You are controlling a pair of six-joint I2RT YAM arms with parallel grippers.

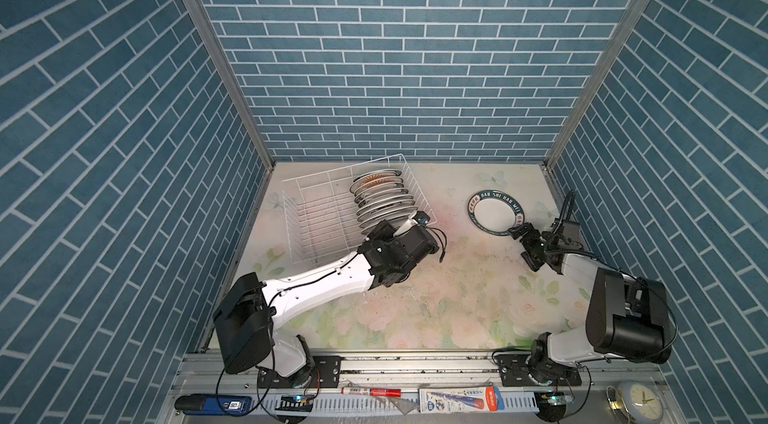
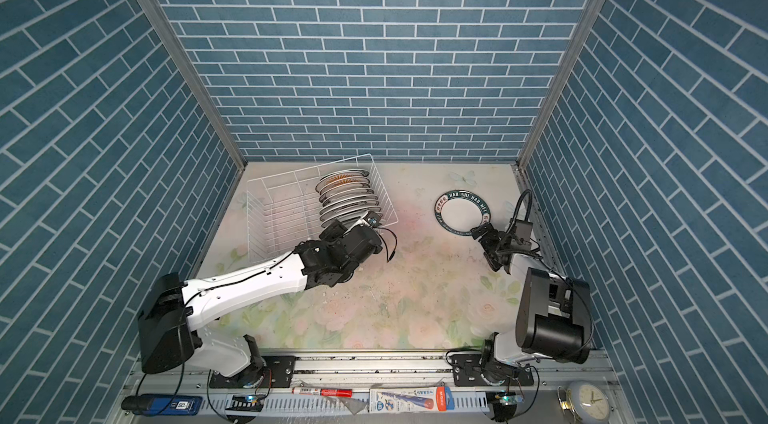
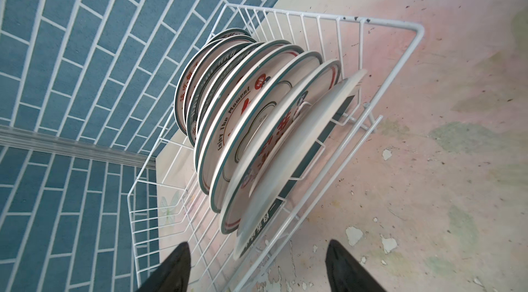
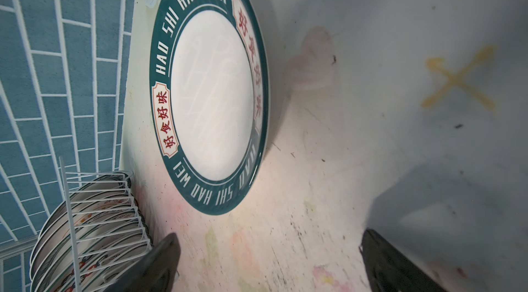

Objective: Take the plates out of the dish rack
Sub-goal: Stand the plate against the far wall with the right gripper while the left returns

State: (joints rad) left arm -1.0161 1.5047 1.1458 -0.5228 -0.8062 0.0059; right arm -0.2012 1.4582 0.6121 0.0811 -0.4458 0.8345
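Floral-print tabletop (image 1: 457, 276) carried the wire dish rack (image 1: 316, 218) and one green-rimmed plate (image 1: 496, 212) lying flat, well apart to the rack's right.

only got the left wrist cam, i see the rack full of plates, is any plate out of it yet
Observer: Yes, one plate lies flat and face up on the table, right of the rack.
Operator: where's the right gripper
Observer: The right gripper sits just beside that plate's near edge, open, with nothing between its fingers.
Operator: what's on the face of the end plate by the back wall
Observer: In both top views the end plate shows an orange sunburst.
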